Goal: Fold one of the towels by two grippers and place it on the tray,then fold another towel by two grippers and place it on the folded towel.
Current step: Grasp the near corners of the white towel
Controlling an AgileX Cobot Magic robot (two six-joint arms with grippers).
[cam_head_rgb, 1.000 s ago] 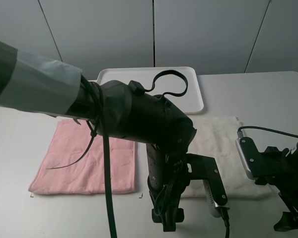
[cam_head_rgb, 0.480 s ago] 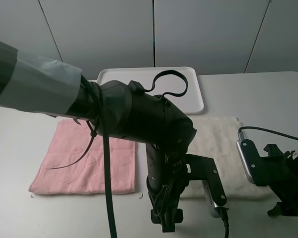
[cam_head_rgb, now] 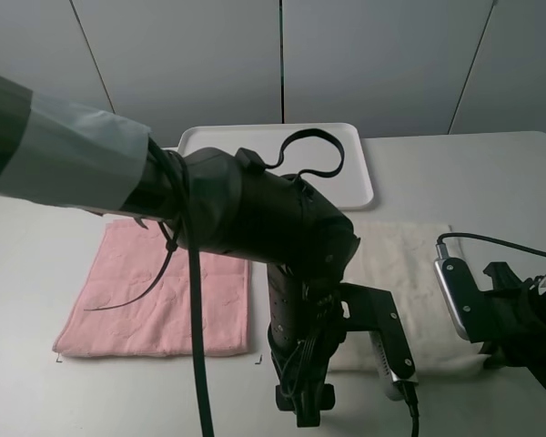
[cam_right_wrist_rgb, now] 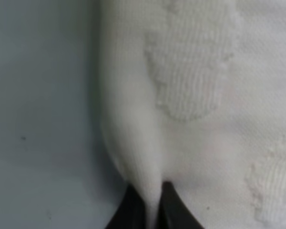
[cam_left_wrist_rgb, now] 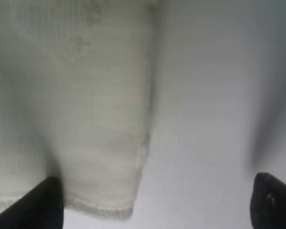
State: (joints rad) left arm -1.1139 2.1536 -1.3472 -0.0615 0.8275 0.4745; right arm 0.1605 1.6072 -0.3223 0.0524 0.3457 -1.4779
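Observation:
The cream-white towel (cam_head_rgb: 402, 262) lies flat on the table, right of centre. In the right wrist view my right gripper (cam_right_wrist_rgb: 150, 210) is shut, pinching a raised fold of the towel's (cam_right_wrist_rgb: 190, 95) edge. Over the towel's near left corner (cam_left_wrist_rgb: 102, 124) my left gripper (cam_left_wrist_rgb: 157, 205) stands open; the corner lies next to one finger (cam_left_wrist_rgb: 43, 202), the other finger (cam_left_wrist_rgb: 271, 200) is over bare table. The pale pink towel (cam_head_rgb: 164, 291) lies flat on the left. Behind both sits the white tray (cam_head_rgb: 357, 173), with nothing showing on the part I can see.
The bulky black left arm (cam_head_rgb: 255, 228), with its taped sleeve and cable loops, hides the middle of the table and part of the tray. The right arm (cam_head_rgb: 510, 319) sits low at the table's near right edge. A white table (cam_head_rgb: 473, 182) runs to a grey panelled wall.
My right gripper has gone from open to shut on the cream towel's edge, and the towel's right side has shifted slightly. The left arm has not moved.

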